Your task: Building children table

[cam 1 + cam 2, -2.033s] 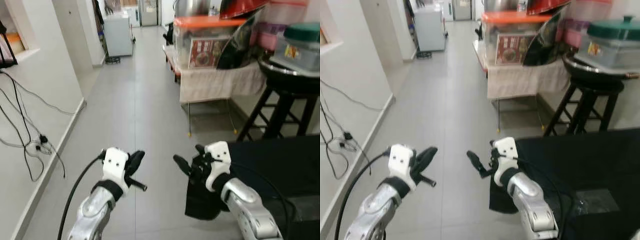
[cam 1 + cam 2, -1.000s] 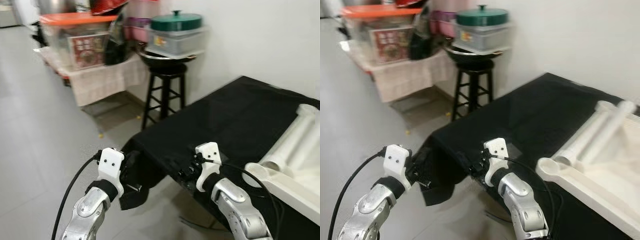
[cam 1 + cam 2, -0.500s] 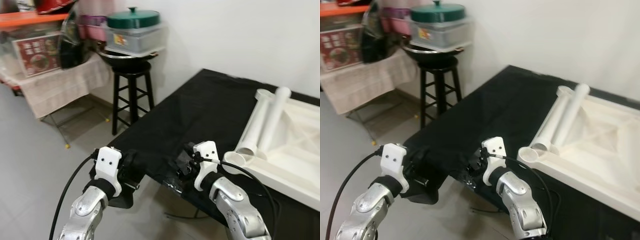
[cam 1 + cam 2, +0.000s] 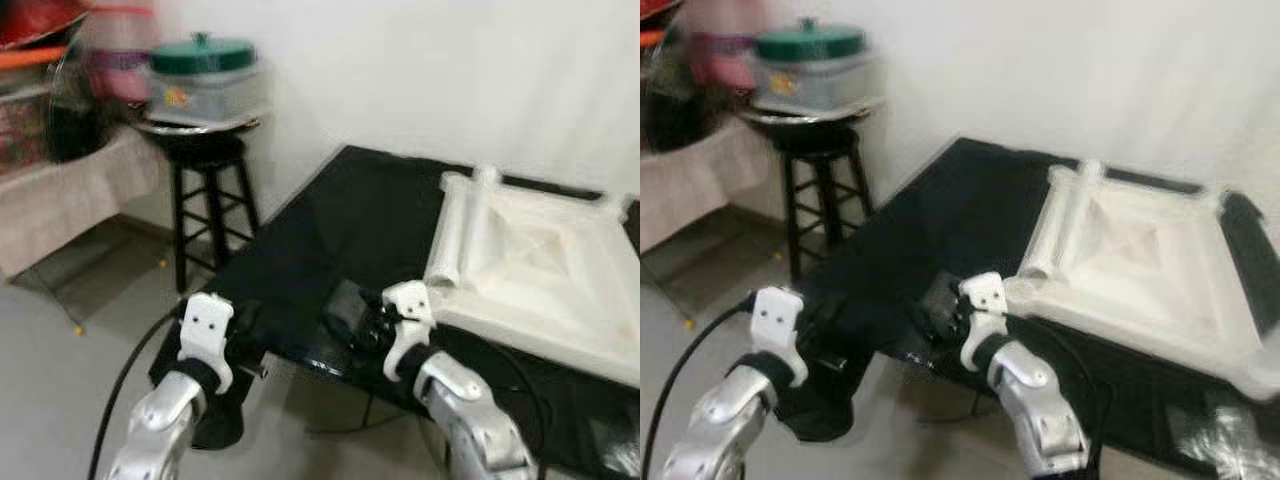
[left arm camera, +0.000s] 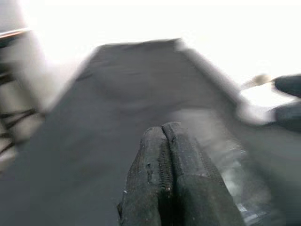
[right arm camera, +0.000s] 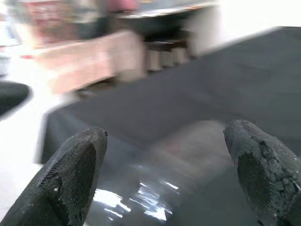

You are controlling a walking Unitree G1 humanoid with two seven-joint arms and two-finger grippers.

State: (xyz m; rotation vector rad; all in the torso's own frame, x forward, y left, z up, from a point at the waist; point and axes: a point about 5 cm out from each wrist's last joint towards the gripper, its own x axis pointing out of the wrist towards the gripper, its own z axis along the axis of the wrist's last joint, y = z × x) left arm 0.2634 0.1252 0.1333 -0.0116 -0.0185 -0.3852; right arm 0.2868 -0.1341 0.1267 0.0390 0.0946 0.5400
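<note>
So, change: the view has swung off the hallway onto the black-draped surface (image 4: 330, 225); the robot now faces its work.
Table top: white upturned children table (image 4: 530, 255) lies on the cloth, legs alongside.
Stool: stool (image 4: 200, 190) with pot, beside the surface's far corner.
Right pincer (image 6: 164, 165): fingers wide apart, empty, over the near edge.
Left pincer (image 5: 164, 169): pressed closed, empty, nearby.

Count on site: one upturned white children's table (image 4: 540, 265), one black-covered table (image 4: 340, 235), one black stool (image 4: 205, 190), one green-lidded container (image 4: 205, 75), two grippers.
</note>
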